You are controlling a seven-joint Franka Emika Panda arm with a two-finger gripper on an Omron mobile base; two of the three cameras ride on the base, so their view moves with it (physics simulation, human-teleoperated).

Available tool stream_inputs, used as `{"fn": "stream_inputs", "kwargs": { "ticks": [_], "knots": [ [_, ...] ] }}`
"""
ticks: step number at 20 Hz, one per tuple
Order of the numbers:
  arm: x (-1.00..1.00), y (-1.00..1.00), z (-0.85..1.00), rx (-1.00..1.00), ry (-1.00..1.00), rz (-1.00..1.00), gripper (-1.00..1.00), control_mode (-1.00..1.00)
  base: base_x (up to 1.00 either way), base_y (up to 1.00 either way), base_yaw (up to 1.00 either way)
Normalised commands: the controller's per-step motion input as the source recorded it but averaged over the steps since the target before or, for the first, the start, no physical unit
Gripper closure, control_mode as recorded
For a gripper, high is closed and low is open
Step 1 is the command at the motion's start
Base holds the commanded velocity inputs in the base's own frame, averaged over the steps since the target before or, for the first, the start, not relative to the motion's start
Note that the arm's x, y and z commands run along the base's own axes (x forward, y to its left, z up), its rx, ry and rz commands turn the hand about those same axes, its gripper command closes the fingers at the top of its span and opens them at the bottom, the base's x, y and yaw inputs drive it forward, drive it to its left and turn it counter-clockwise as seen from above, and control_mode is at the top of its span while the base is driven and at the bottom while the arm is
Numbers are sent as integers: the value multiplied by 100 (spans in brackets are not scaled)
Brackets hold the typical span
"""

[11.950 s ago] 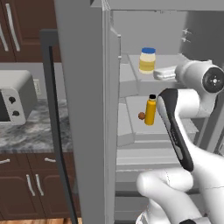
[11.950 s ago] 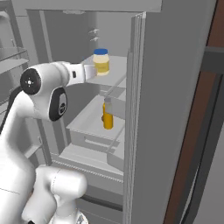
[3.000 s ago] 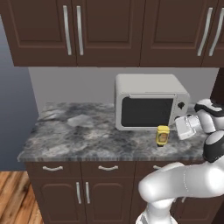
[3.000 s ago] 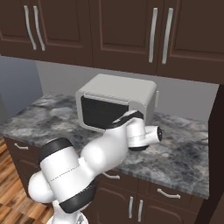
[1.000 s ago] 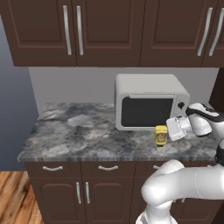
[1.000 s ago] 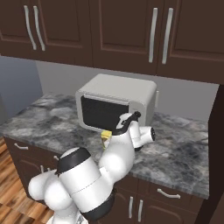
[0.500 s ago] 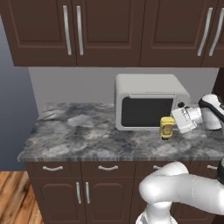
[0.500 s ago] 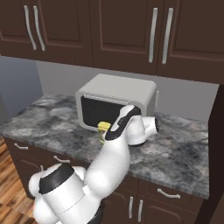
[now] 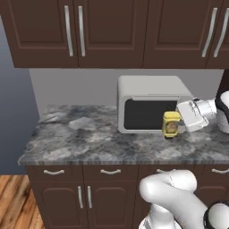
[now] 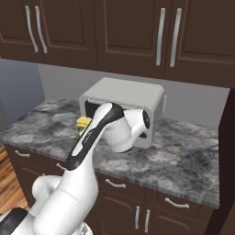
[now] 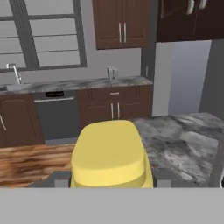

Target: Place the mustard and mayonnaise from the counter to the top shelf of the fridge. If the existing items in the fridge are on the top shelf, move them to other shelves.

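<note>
The mustard point(image 9: 171, 124), a squat yellow bottle with a dark label, stands upright between my fingers in front of the microwave door, just above the counter point(image 9: 89, 144). My gripper point(image 9: 177, 125) reaches in from the right and is shut on it. In the hand view its yellow cap point(image 11: 109, 153) looms large at the bottom. From the right base view just a yellow sliver of the mustard point(image 10: 83, 122) peeks out beside my forearm. The mayonnaise, the fridge and its shelves are out of view.
A grey microwave point(image 9: 150, 103) stands at the back of the counter, directly behind the bottle. Dark brown wall cabinets point(image 9: 112, 31) hang overhead. The counter point(image 10: 188, 156) extends right of the microwave point(image 10: 124, 94). The hand view looks past a counter corner point(image 11: 183, 140) to a far kitchen wall.
The mustard has risen a little off the counter and shifted slightly right in my grip. My arm has swung round in front of the microwave in the right base view.
</note>
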Motion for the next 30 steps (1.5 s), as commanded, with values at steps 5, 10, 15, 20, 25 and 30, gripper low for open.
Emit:
{"fn": "stream_inputs", "kwargs": {
  "ticks": [5,10,15,20,25,30],
  "knots": [
    [-56,84,100,0,-10,-3,100,-100,0,0,0],
    [-62,41,89,-1,-14,-1,100,-100,0,0,0],
    [-58,11,36,-8,-3,0,100,-100,0,0,0],
    [-15,0,0,0,-1,0,100,100,-20,0,-1],
    [0,0,0,0,0,0,100,100,-100,0,-23],
    [0,0,0,0,0,0,100,100,-100,0,-53]
  ]
}}
